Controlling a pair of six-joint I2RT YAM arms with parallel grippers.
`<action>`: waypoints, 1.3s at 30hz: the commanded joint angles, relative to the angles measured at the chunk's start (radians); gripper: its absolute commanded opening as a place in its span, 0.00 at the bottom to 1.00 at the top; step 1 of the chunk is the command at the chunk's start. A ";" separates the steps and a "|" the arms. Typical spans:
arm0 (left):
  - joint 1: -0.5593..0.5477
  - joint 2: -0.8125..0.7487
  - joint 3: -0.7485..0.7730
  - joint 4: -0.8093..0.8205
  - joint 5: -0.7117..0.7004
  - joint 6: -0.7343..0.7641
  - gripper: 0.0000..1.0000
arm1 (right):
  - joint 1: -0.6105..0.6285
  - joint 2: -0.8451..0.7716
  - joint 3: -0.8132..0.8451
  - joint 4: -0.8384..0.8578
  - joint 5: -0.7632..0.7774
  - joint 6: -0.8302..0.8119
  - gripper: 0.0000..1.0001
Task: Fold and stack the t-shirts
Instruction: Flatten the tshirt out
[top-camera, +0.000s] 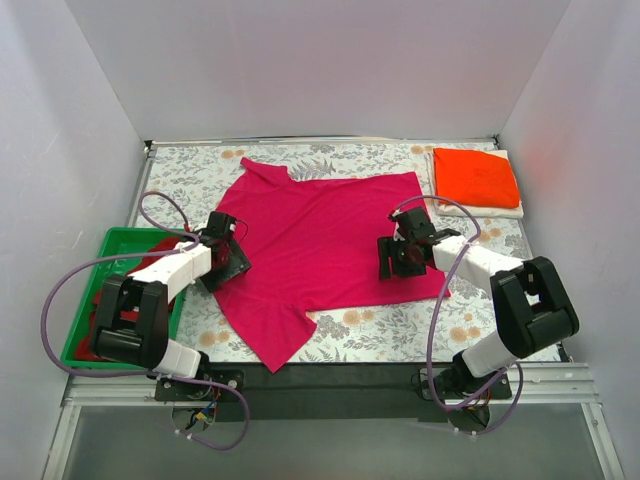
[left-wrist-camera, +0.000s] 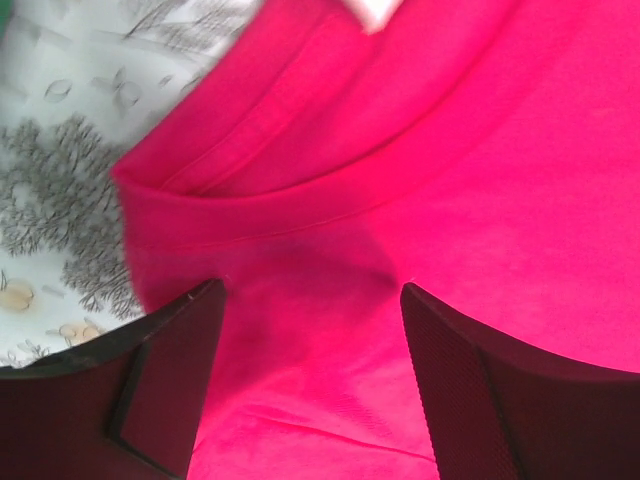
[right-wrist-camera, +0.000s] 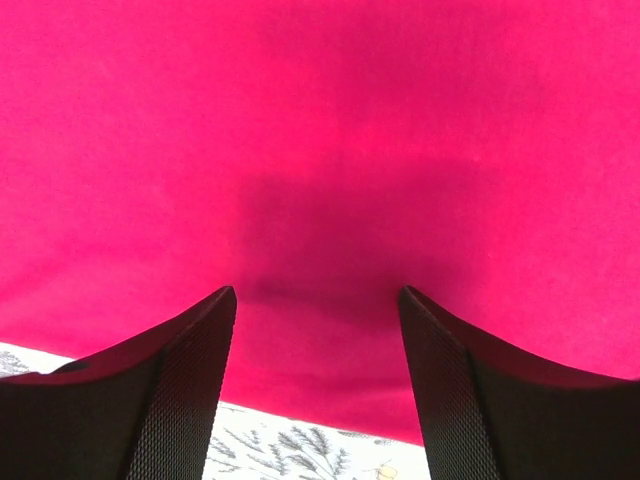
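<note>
A magenta-pink t-shirt (top-camera: 320, 235) lies spread flat in the middle of the table. My left gripper (top-camera: 232, 262) hovers over its left side, jaws open, only cloth below them (left-wrist-camera: 310, 300); the collar band (left-wrist-camera: 300, 215) runs just ahead of the fingertips. My right gripper (top-camera: 392, 258) sits over the shirt's right part, open too (right-wrist-camera: 318, 295), above the shirt's edge. An orange-red t-shirt (top-camera: 475, 177) lies folded on a folded white one (top-camera: 482, 212) at the back right. A darker red t-shirt (top-camera: 88, 345) lies bunched in the tray.
The green plastic tray (top-camera: 110, 258) stands at the left edge of the table, beside my left arm. A floral tablecloth (top-camera: 380, 325) covers the table. White walls close in the back and both sides.
</note>
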 joint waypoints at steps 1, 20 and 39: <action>0.007 0.012 -0.033 -0.073 -0.018 -0.091 0.65 | 0.004 -0.017 -0.047 -0.043 0.028 -0.018 0.62; 0.004 -0.301 -0.051 -0.407 0.087 -0.272 0.58 | 0.013 -0.358 -0.198 -0.300 0.006 0.043 0.70; 0.063 0.317 0.599 0.153 -0.204 0.271 0.63 | -0.230 0.154 0.503 -0.066 0.066 -0.241 0.42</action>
